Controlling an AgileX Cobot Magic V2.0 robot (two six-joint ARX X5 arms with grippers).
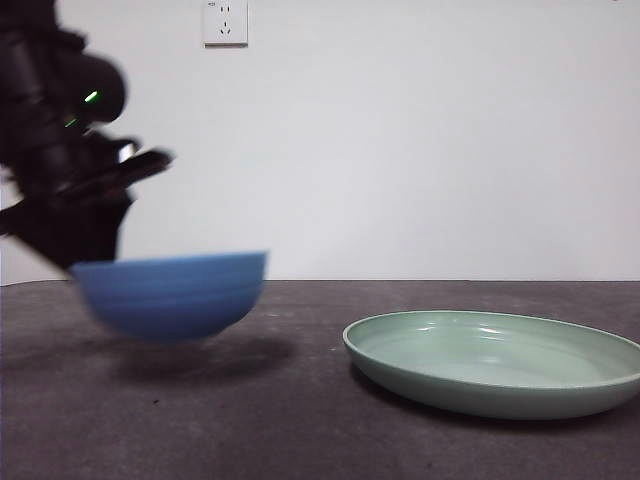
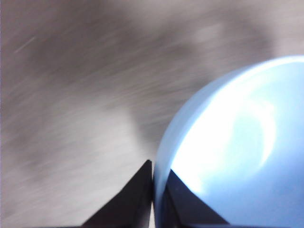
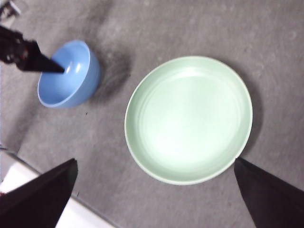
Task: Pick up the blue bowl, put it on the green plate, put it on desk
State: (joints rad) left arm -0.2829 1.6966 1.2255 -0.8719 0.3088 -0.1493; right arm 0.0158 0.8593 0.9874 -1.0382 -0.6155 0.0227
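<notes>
Left gripper with jaws clenched on blue bowl rim, bowl lifted off table, green plate well apart, right gripper jaws released above plate.

The left end effector is seen with its two black jaws closed on the rim of the blue bowl, one jaw outside the wall and the other inside. The bowl's interior is lit brightly, with a pale glare across its middle, and its rim curves up from between the jaws. Beyond the bowl, the grey-brown tabletop is shown heavily streaked by blur, so no surface detail can be made out.
</notes>
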